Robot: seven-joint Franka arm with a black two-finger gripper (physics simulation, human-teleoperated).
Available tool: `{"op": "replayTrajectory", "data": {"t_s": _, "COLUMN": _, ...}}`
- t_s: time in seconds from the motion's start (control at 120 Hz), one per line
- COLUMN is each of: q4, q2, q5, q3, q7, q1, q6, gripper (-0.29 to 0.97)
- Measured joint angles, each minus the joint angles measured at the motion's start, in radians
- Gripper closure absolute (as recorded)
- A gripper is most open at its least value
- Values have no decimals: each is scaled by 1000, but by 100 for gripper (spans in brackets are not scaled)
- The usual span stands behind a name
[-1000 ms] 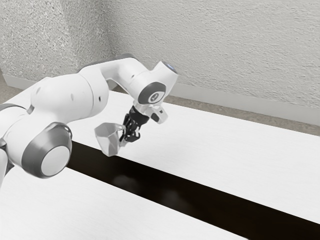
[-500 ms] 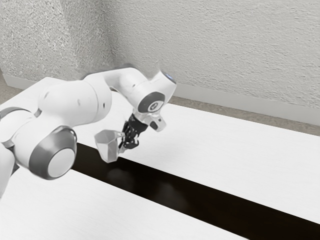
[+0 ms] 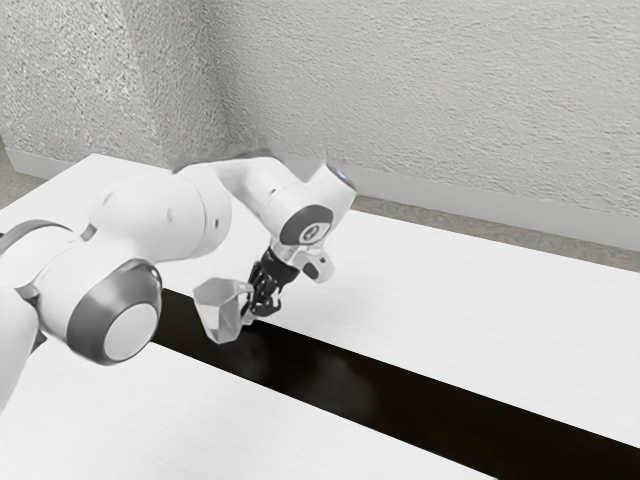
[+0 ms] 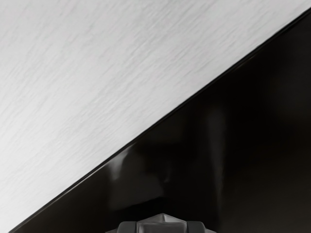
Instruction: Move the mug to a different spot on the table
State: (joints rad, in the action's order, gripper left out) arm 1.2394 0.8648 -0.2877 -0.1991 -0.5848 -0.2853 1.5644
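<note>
A pale grey faceted mug hangs tilted just above the black strip that runs across the white table. My black gripper is shut on the mug's handle side, at the mug's right in the exterior view. In the wrist view a grey blurred edge of the mug lies directly under my hand, over the glossy black strip, with white tabletop beyond the strip's edge.
The table is white wood with a wide glossy black band crossing it diagonally. A rough grey wall stands behind the table's far edge. My white arm covers the table's left part in the exterior view.
My hand has carried the mug downward and slightly toward the exterior view's right, closer to the black strip. The arm's elbow has swung forward with it.
</note>
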Motion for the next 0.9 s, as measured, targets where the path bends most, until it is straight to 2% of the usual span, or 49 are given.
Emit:
{"op": "replayTrajectory", "data": {"t_s": 0.3, "q4": 14, "q2": 4, "q5": 10, "q3": 0, "q7": 3, "q1": -3, "q6": 23, "gripper": 68}}
{"op": "replayTrajectory", "data": {"t_s": 0.458, "q4": 17, "q2": 5, "q5": 17, "q3": 0, "q7": 2, "q1": -2, "q6": 28, "gripper": 37}}
{"op": "replayTrajectory", "data": {"t_s": 0.567, "q4": 17, "q2": 4, "q5": 20, "q3": 0, "q7": 1, "q1": -2, "q6": 30, "gripper": 22}}
{"op": "replayTrajectory", "data": {"t_s": 0.708, "q4": 16, "q2": 3, "q5": 27, "q3": 0, "q7": 1, "q1": -2, "q6": 31, "gripper": 11}}
{"op": "replayTrajectory", "data": {"t_s": 0.9, "q4": 11, "q2": -1, "q5": 24, "q3": -3, "q7": -15, "q1": -2, "q6": 51, "gripper": 5}}
